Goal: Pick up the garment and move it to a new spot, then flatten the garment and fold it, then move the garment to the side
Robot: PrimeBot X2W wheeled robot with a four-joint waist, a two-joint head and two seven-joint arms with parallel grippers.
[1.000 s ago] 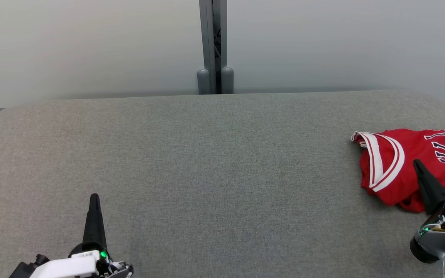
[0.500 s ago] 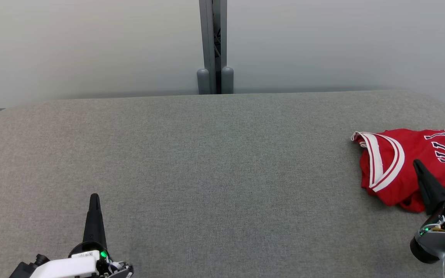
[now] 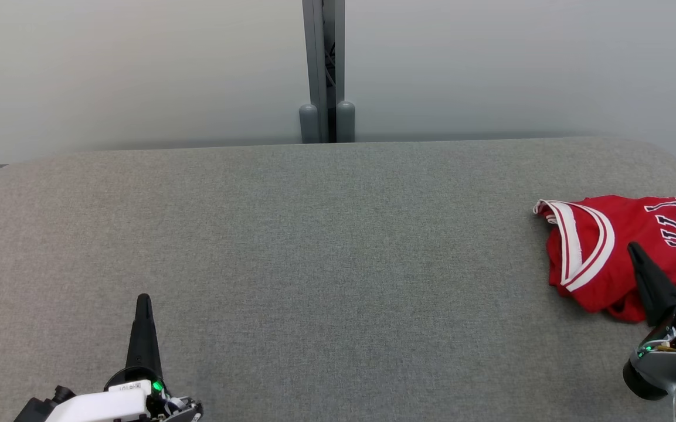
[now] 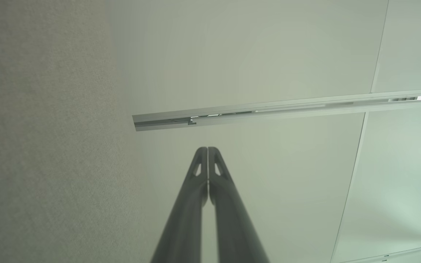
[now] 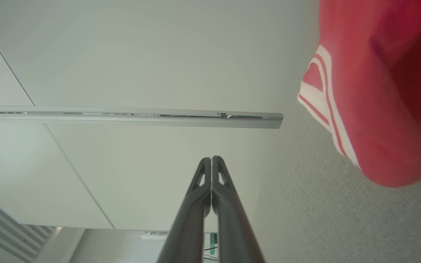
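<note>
Head view: the garment (image 3: pixel 631 223) lies at the far right of the frame, middle height, on the grey table (image 3: pixel 326 246). It runs off the right edge of the picture. It sits in a loose, rumpled bundle with a red-white striped trim band curving across its left part and dark outlined lettering at its right. It is not spread flat and not a crisp fold.

Right gripper (image 3: pixel 632 246) is at lower right, with its tip overlapping the garment's lower edge in this view. In the right wrist view the right gripper (image 5: pixel 211 159) has its jaws pressed together, nothing between them, and the garment (image 5: pixel 371 91) is off to the upper right, apart from the fingers. Left gripper (image 3: pixel 143 302) is at lower left over bare table, well apart from the cloth. In the left wrist view the left gripper (image 4: pixel 207 149) has its jaws pressed together too, holding nothing.

Step in hand: not settled. A bundle at the table's side with both grippers empty fits a heap waiting to be lifted to a new spot. It equally fits a roughly folded shirt already set aside.

Next move, judged loosely: any further handling of the cloth would need the jaws parted first. The right gripper is the near one. Soft jersey will sag and drag when lifted, so a grip on a single layer near the trim could let the bundle unroll.
</note>
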